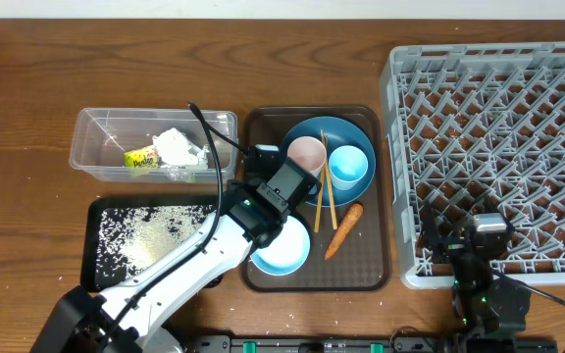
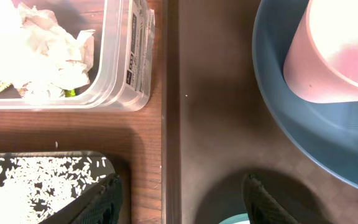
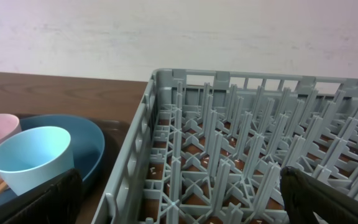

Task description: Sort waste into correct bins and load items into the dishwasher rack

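Left tool point(image 1: 256, 214): fingers spread wide with nothing between them. It hangs over the left rim of the brown tray, at the far edge of the light-blue bowl.
Right tool point(image 1: 462, 235): likewise spread and holding nothing, at the near-left corner of the dishwasher rack.

Dishwasher rack point(image 1: 498, 59): grey lattice crate on the right of the bench point(image 1: 165, 59). Its left wall runs just beside the brown tray, with a thin gap between them.
Brown tray point(image 1: 366, 265): centre of the bench. A strip of bare bench parts its left rim from both bins. Open floor lies along that rim and at the near-right corner.
Black tray point(image 1: 106, 208): near left, strewn with rice grains point(image 1: 150, 235).
Clear tub point(image 1: 101, 123): behind the black tray, holding the crumpled tissue point(image 1: 175, 145) and the wrapper point(image 1: 142, 157). The side label point(image 2: 132, 50) and the wrapper's print are too small to read.
Dark-blue plate point(image 1: 333, 127): far half of the brown tray, carrying the white-pink cup point(image 1: 307, 155) and the light-blue cup point(image 1: 349, 165) side by side.
Light-blue bowl point(image 1: 284, 252): near-left of the brown tray.
Chopsticks point(image 1: 324, 201): run from the dark-blue plate onto the tray floor.
Carrot point(image 1: 344, 230): just right of the chopsticks, lying aslant on the tray floor.
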Action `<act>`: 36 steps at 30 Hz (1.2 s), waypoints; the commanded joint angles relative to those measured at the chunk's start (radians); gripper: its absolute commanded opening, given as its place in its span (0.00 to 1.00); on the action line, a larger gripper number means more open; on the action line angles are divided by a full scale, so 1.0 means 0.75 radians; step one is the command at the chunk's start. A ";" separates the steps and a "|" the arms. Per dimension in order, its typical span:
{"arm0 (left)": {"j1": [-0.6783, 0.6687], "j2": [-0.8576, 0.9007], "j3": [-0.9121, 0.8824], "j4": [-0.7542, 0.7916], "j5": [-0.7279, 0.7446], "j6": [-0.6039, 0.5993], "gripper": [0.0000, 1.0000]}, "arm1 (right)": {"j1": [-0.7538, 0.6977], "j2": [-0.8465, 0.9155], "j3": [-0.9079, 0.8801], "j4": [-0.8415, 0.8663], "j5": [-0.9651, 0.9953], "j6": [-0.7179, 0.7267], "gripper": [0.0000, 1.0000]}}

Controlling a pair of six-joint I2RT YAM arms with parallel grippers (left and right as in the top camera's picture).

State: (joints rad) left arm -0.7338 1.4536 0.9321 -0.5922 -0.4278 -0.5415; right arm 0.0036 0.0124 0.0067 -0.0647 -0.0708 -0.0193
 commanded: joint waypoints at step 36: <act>0.180 -0.382 0.030 -0.115 0.026 0.180 0.94 | -0.005 0.841 1.431 -1.185 -0.314 0.271 0.99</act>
State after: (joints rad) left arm -0.6029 1.2343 0.9337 -0.6769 -0.3965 -0.4900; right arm 0.0036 0.5362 0.9455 -0.8959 -0.2668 0.1833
